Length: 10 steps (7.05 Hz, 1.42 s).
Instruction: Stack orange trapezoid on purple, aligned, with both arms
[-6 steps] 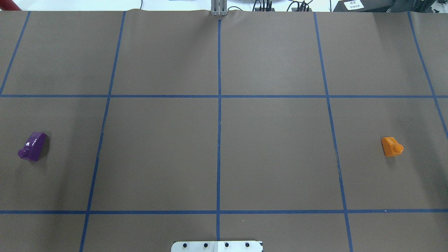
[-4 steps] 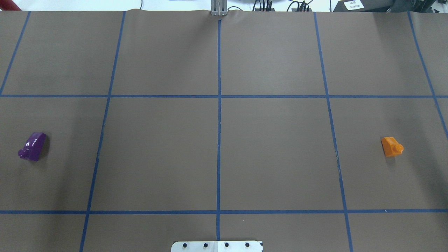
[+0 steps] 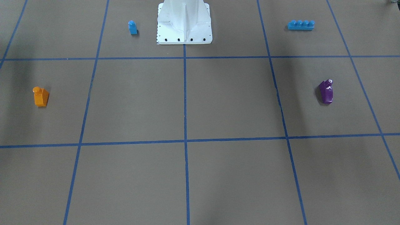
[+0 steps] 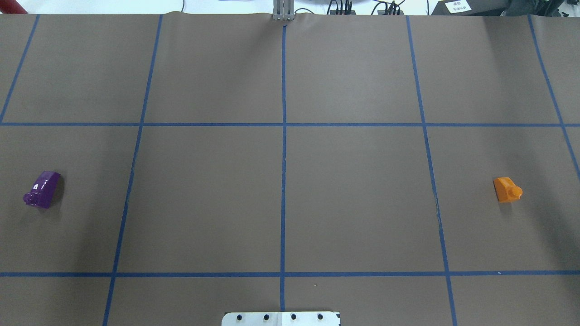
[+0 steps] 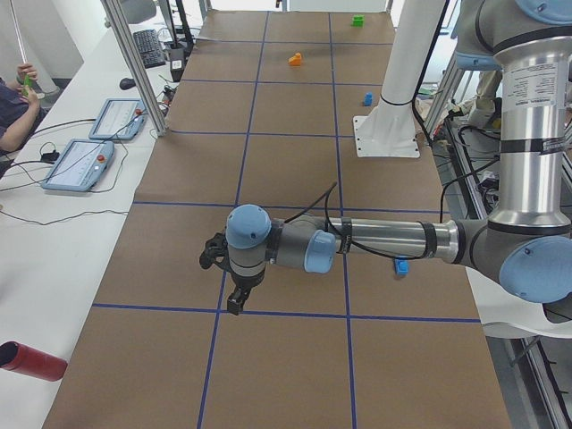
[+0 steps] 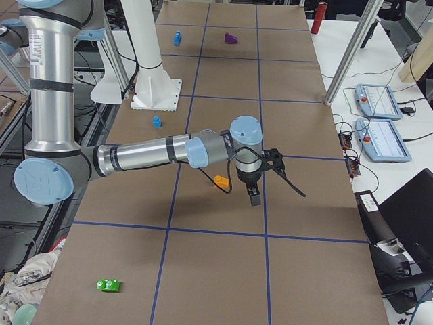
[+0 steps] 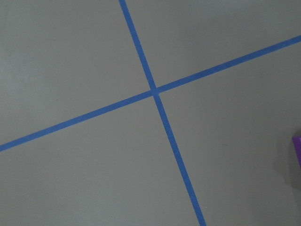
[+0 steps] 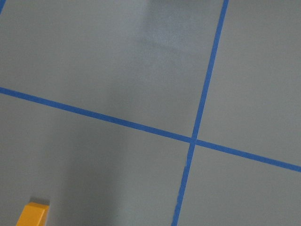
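- A white label (image 4: 457,6) sits on dark equipment beyond the worktop's far edge in the overhead view; its print is too small to read. No other writing can be made out.
- The small glossy orange plastic trapezoid brick with one round stud (image 4: 506,190) lies on the brown paper worktop with a blue tape grid (image 4: 353,199), far out on the robot's right.
- In the exterior right view the right arm's black fingers (image 6: 254,196) point down close by the orange trapezoid, apart from it. The right wrist view catches only a corner of the brick at its lower left edge. I cannot tell whether these fingers are apart or together.
- The small glossy dark purple plastic brick with a sloped side and one stud (image 4: 42,190) lies far out on the robot's left, well apart from the orange one.
- The left arm's black fingers (image 5: 234,304) point down; the arm hides the purple brick in that view, and the left wrist view shows just a sliver at its right edge. Their state I cannot tell.
- A small blue single-stud brick (image 3: 132,27) and a long blue four-stud brick (image 3: 301,25) flank the white base pedestal (image 3: 184,22).
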### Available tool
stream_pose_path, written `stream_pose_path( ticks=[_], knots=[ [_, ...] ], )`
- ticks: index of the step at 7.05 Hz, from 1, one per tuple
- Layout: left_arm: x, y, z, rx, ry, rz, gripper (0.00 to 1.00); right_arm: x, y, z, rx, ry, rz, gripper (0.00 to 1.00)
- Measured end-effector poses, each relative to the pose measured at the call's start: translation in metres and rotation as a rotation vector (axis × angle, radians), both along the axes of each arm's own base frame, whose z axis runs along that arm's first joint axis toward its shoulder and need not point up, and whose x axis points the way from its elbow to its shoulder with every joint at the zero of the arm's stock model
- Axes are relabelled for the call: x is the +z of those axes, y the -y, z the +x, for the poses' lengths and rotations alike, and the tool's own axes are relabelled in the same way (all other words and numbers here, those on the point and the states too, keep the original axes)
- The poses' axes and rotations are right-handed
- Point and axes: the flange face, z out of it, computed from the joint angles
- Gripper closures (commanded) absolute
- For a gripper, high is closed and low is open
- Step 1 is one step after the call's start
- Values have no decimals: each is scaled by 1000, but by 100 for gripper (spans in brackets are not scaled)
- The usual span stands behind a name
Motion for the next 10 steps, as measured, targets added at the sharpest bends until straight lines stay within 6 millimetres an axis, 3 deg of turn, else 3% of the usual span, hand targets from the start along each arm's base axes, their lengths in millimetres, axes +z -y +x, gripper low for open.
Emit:
stream_pose_path(
  ticks=[3, 4, 6, 10],
  knots=[
    [-22, 13, 3, -85, -34, 55, 0, -2, 4, -2, -6, 8, 2, 0],
    [-26, 13, 19, -68, -64, 58, 0, -3, 4, -7, -16, 29, 0, 0],
    [-33, 7, 94, -31, -159, -38, 0, -7, 5, -20, -47, 65, 16, 0],
    [-31, -37, 218, -161, -160, -168, 0, -6, 4, -27, -61, 72, 19, 0]
  ],
)
